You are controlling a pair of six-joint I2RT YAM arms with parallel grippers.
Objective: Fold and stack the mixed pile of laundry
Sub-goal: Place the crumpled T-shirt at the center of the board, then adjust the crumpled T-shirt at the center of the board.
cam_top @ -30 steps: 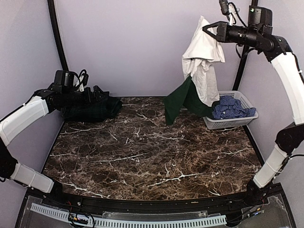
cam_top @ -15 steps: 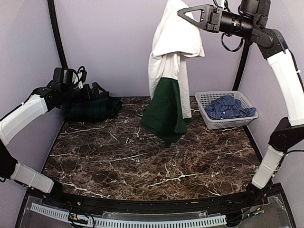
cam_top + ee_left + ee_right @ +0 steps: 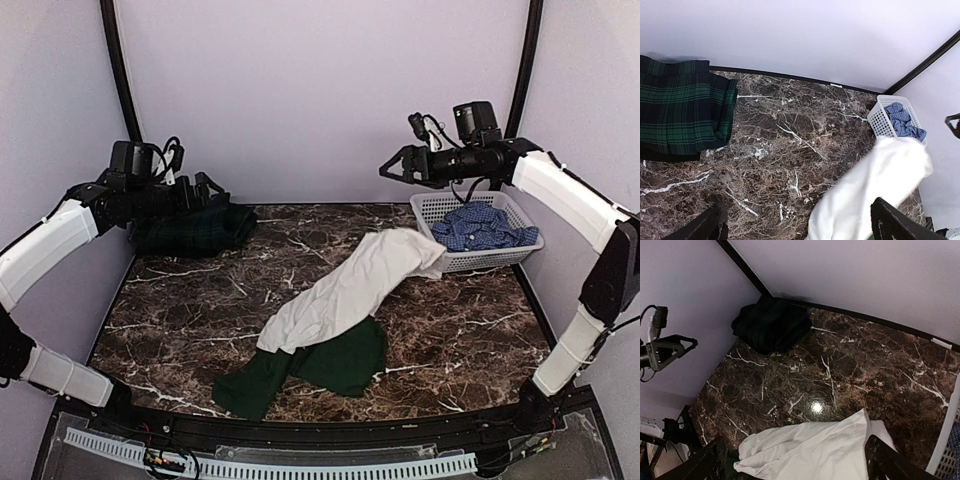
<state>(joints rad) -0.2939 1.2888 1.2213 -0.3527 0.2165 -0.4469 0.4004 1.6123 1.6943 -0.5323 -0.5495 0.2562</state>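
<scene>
The white garment with dark green parts (image 3: 350, 290) lies sprawled across the middle of the table, its green end (image 3: 335, 365) toward the front. It is apart from both grippers. My right gripper (image 3: 392, 168) hangs open and empty in the air left of the basket, and in its wrist view the white cloth (image 3: 830, 450) lies far below the right gripper (image 3: 794, 440). The blue-and-white check shirt (image 3: 485, 225) sits in the basket. The dark green plaid garment (image 3: 200, 228) lies folded at the back left, with my left gripper (image 3: 205, 188) open high in the air in front of it. The left gripper (image 3: 797, 210) holds nothing.
The white lattice basket (image 3: 480, 262) stands at the back right against the wall and also shows in the left wrist view as the basket (image 3: 880, 120). Black frame posts rise at both back corners. Dark marble table (image 3: 200, 310) shows bare left of the white garment.
My right gripper opened and let go of the white-and-green garment, which fell from high in the air onto the table's middle. The right arm came down toward the basket. The left arm stayed put.
</scene>
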